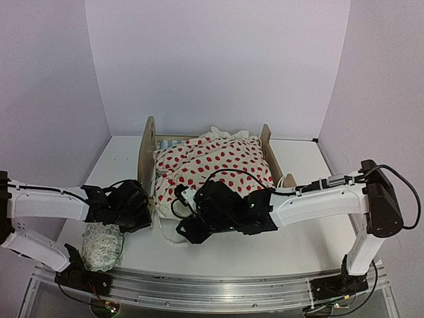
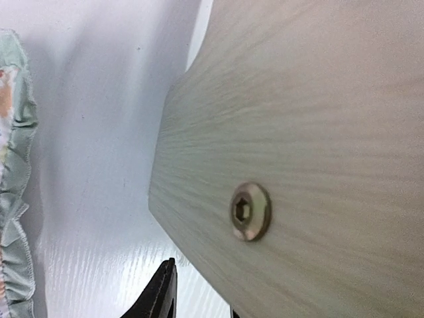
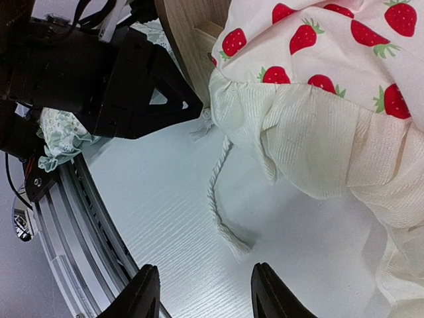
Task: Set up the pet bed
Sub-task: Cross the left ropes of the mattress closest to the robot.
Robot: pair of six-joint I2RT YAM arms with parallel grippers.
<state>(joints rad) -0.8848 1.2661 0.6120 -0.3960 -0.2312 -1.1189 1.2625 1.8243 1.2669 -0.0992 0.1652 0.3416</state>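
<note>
The pet bed stands mid-table with its plywood headboard [image 1: 147, 156] on the left and its footboard [image 1: 268, 149] on the right. A strip of striped mattress [image 1: 165, 144] shows by the headboard. A cream red-dotted blanket [image 1: 212, 162] lies heaped over the bed and spills off the near side. My left gripper [image 1: 138, 202] is at the headboard's lower near corner. In the left wrist view the headboard [image 2: 298, 132] fills the right of the frame and hides one finger of the left gripper [image 2: 201, 289]. My right gripper [image 3: 205, 291] stands open and empty over bare table, just short of the blanket's cord [image 3: 218, 205].
A small pale patterned pillow [image 1: 103, 246] lies at the near left beside the left arm and shows again as the pillow [image 2: 13, 199]. The metal rail [image 1: 212, 288] runs along the near edge. The left arm's gripper body [image 3: 132, 79] sits close to the right gripper's left.
</note>
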